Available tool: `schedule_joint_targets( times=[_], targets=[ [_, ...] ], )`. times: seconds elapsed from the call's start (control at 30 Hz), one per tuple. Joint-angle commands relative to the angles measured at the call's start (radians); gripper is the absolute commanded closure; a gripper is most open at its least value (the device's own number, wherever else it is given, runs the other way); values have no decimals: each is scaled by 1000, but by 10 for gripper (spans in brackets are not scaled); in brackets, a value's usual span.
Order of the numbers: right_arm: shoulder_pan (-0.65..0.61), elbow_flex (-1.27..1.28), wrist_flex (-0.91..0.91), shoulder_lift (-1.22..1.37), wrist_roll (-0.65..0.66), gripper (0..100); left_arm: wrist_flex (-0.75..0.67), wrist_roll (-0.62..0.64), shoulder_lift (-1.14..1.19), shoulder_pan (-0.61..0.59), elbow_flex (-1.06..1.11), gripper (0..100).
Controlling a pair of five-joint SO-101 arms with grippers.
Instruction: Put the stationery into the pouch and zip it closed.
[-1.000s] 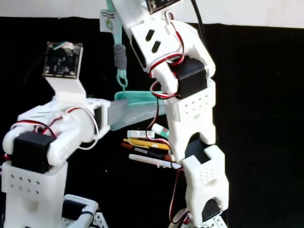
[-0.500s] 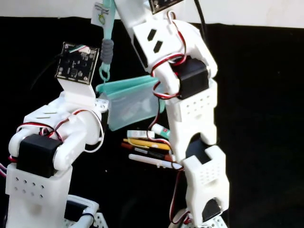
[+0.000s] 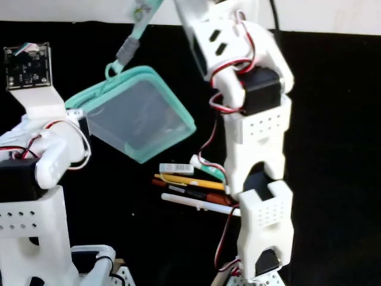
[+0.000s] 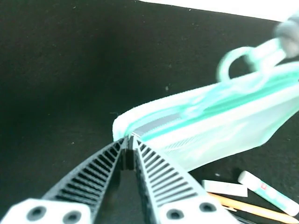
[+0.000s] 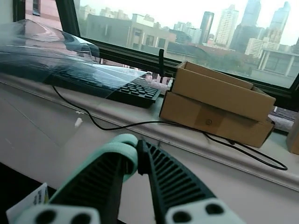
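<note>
A teal pouch (image 3: 138,113) with a clear face hangs tilted above the black table, and its zipper edge shows in the left wrist view (image 4: 210,123). My left gripper (image 4: 129,141) is shut on the pouch's corner, at the left of the high view (image 3: 80,115). My right gripper (image 5: 138,153) is shut on the pouch's teal strap (image 5: 122,148), which runs up to the top edge (image 3: 132,40). Below the pouch lie the stationery items (image 3: 189,186): pens, a pencil (image 4: 247,206), an eraser (image 4: 227,188) and a white stick (image 4: 268,196).
The right arm's white body (image 3: 259,155) stands over the right end of the stationery. The left arm's base (image 3: 33,232) fills the lower left. A paper tag (image 5: 29,203) hangs from the strap. The black cloth (image 3: 333,149) to the right is bare.
The left arm has swung left and drawn the pouch's corner with it. The pouch has turned from edge-on to broad face up. The right arm has shifted right with the strap.
</note>
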Motion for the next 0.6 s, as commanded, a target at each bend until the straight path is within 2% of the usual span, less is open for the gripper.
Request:
schedule_joint_targets(
  times=[0.0,0.57],
  targets=[
    [58,-12,1,-10,-8,992,6,11,19,-1,79,993],
    [151,-12,48,-7,-9,992,6,11,19,2,79,993]
  ],
)
